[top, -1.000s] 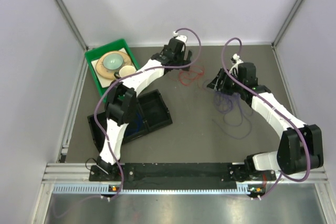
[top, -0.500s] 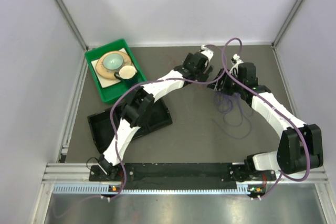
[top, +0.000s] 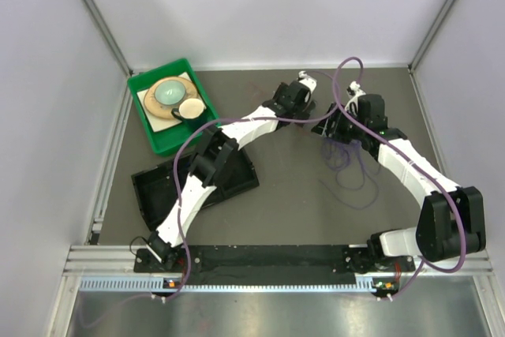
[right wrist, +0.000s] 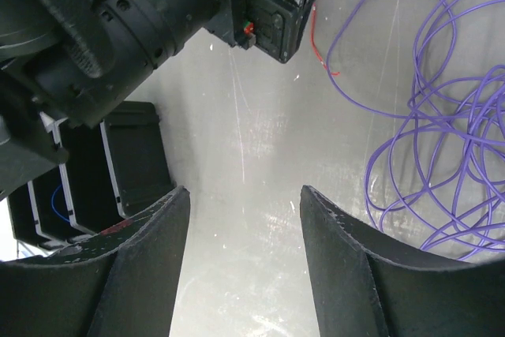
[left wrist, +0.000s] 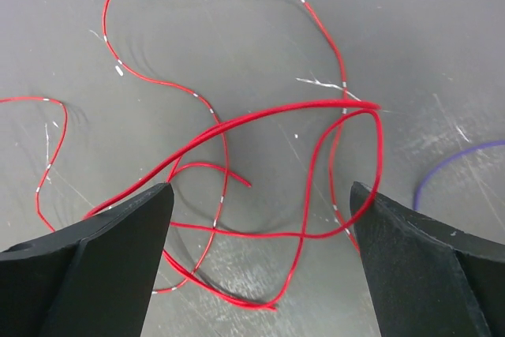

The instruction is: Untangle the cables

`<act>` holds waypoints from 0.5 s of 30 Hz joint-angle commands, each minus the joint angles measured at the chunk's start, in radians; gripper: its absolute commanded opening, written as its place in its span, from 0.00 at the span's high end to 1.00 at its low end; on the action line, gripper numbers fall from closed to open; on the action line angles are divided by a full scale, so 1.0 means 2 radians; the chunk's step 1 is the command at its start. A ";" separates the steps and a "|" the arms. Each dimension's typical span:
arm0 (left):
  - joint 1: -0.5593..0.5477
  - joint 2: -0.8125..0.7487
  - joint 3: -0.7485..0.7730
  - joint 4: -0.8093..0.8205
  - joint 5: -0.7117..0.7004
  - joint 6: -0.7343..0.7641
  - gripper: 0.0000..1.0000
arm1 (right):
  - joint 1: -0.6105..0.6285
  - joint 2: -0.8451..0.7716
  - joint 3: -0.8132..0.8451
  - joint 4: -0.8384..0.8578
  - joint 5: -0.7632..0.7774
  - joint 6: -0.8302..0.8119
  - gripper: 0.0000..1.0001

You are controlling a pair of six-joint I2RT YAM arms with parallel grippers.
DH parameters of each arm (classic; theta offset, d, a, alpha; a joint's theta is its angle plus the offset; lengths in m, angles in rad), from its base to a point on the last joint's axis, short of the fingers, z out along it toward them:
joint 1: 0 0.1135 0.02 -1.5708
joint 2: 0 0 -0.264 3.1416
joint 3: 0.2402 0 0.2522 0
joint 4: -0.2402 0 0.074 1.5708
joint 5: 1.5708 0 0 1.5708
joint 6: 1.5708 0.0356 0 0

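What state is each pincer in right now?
Left pincer: open, empty, over the red cable.
Right pincer: open, empty, beside the purple cable.

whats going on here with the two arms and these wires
The left gripper hovers open over the loose red cable, holding nothing. The right gripper is open and empty too, with the purple cable lying coiled just beside it. Neither cable is gripped yet.

Your thin red cable [left wrist: 344,103] has a smooth, glossy plastic sheath; the thin purple cable [right wrist: 473,108], right of frame, matches. The dark grey tabletop [left wrist: 442,29] looks matt and scratched. The green tray [top: 167,144], upper left, is shiny plastic.
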 commanded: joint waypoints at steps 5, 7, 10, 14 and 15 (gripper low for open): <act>0.023 0.031 0.014 0.002 0.007 -0.038 0.01 | -0.005 -0.001 0.000 0.016 -0.009 -0.009 0.42; 0.024 0.037 0.013 -0.001 0.008 -0.042 0.01 | -0.005 -0.001 0.000 0.016 -0.009 -0.009 0.42; 0.031 0.040 0.009 -0.008 0.017 -0.061 0.01 | -0.005 -0.002 0.000 0.015 -0.009 -0.009 0.42; 0.043 0.037 0.000 -0.018 0.029 -0.083 0.27 | -0.005 -0.003 0.000 0.015 -0.009 -0.009 0.42; 0.044 0.033 -0.005 -0.017 0.028 -0.087 0.33 | -0.006 -0.004 0.001 0.015 -0.009 -0.008 0.42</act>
